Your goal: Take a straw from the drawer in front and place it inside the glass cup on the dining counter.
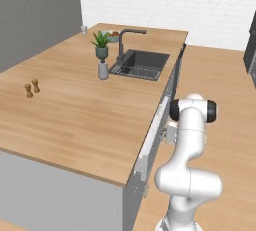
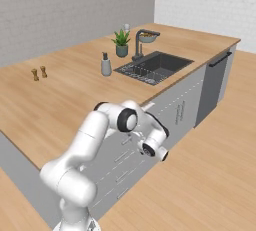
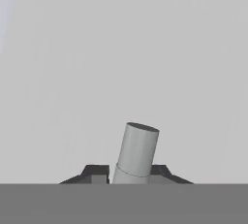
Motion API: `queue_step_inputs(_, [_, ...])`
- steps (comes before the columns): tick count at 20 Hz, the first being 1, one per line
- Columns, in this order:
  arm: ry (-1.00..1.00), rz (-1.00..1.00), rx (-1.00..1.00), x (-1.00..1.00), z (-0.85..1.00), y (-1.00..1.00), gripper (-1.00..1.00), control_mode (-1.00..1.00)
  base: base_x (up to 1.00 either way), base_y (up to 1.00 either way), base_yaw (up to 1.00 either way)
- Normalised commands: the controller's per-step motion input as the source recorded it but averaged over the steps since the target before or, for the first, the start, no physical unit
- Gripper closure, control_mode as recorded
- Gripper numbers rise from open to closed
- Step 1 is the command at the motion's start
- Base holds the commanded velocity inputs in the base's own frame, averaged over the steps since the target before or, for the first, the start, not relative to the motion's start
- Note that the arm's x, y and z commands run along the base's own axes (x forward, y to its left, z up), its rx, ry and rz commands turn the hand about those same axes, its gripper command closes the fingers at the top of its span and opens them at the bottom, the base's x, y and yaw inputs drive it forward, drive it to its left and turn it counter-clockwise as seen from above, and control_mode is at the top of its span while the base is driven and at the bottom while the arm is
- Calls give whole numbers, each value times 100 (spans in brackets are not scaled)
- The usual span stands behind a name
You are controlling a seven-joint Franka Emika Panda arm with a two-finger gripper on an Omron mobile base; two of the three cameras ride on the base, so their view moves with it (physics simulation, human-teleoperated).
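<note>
Up close, the hand view shows the gripper with its two dark fingertips set narrowly either side of a slim grey metal cylinder, the handle of the drawer. The handle rises tilted between the fingertips, against the flat light grey front panel of the drawer. Whether the fingertips actually press on the handle I cannot tell.

From the left base view, the white arm reaches toward the grey cabinet face under the large light wood dining counter. A small translucent whitish glass cup stands at the counter's far corner, well apart from the arm. A dark sink with a dark faucet, a potted green plant, a grey soap dispenser and two small brown shakers also sit on the counter.

From the right base view, the arm bends down at the drawer fronts below the counter edge, its hand close against them.
</note>
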Motion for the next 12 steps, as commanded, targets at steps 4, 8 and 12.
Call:
queue_step_inputs(4, [-1, 0, 0, -47, 0, -98, 100, -100, 0, 0, 0])
queue_step_inputs(8, [0, 0, 0, -39, 0, -100, 100, -100, 0, 0, 0])
queue_step_inputs(12, [0, 0, 0, -31, 0, -100, 100, -100, 0, 0, 0])
